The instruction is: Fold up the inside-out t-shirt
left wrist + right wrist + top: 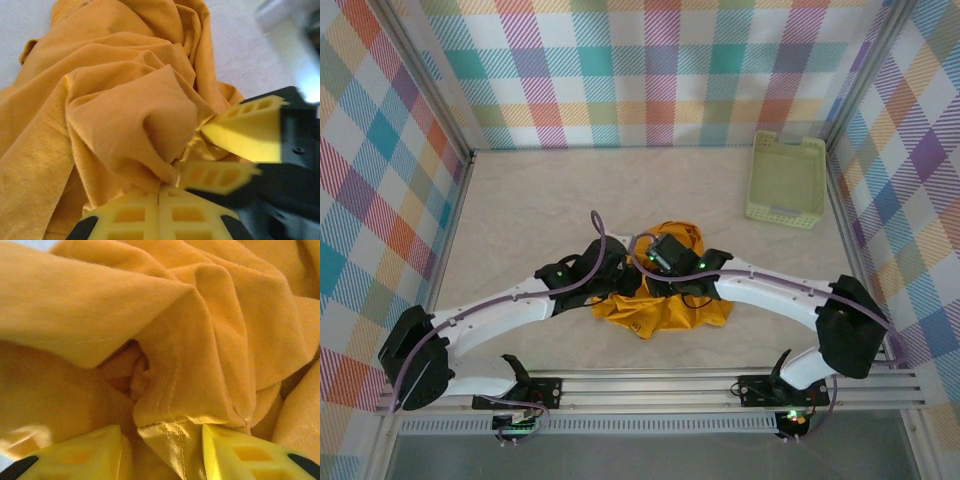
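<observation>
The inside-out t-shirt [665, 310] lies crumpled in a mustard-yellow heap at the middle of the table, both arms meeting over its top. My left gripper [161, 189] is shut, its yellow fingers pressed together on a raised fold of the shirt [125, 115]. My right gripper [162, 432] stands open, a loose hem fold of the shirt [170, 390] lying between its spread fingers. In the left wrist view the right gripper [195, 152] shows close beside that pinched fold, its jaws apart. From above, the left gripper [628, 280] and right gripper [655, 270] sit almost side by side on the heap.
A pale green plastic basket [786, 180] stands at the back right. The beige table [540, 210] is walled by plaid panels on three sides. A metal rail [650, 385] carrying the arm bases runs along the near edge.
</observation>
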You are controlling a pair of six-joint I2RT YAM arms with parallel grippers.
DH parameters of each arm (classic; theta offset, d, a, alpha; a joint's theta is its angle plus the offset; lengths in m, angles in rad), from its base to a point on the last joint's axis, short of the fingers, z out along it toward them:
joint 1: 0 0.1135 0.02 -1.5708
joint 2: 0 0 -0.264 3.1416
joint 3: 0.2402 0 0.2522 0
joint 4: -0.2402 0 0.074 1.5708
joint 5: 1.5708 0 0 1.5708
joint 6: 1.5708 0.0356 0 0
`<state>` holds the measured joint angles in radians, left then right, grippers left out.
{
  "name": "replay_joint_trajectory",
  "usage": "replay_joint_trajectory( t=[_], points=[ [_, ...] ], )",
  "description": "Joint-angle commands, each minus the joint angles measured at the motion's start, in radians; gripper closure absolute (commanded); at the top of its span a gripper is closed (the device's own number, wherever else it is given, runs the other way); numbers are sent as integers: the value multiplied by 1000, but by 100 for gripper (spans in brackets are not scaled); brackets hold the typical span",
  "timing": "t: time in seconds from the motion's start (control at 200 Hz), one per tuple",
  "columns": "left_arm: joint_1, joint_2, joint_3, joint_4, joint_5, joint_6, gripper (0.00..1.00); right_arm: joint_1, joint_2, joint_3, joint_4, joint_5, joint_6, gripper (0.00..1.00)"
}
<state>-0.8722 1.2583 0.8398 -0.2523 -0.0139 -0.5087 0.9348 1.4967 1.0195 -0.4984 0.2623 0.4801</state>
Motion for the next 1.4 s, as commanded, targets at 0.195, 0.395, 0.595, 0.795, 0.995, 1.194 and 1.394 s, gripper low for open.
replay_joint_trajectory(
  t=[0.195,0.395,0.595,0.795,0.995,1.194,1.394],
  points=[
    [-9,-56,-41,27,-11,7,100,-40,26,13,-14,83,-18,68],
    [-7,-42,-30,2,-43,7,100,-47,-54,12,-39,85,-24,85],
    [-8,-13,-1,-17,-64,30,100,-72,-181,-25,-51,3,-20,96],
    [-9,-15,11,-17,-48,39,100,-167,-274,-91,-33,-102,3,100],
    [-10,-43,3,5,22,59,100,-296,-296,-183,37,-215,25,100],
    [-88,-18,35,46,94,115,100,-511,-324,-322,132,-363,120,100],
    [-197,101,117,17,115,192,100,-580,-327,-360,113,-360,85,80]
  ],
)
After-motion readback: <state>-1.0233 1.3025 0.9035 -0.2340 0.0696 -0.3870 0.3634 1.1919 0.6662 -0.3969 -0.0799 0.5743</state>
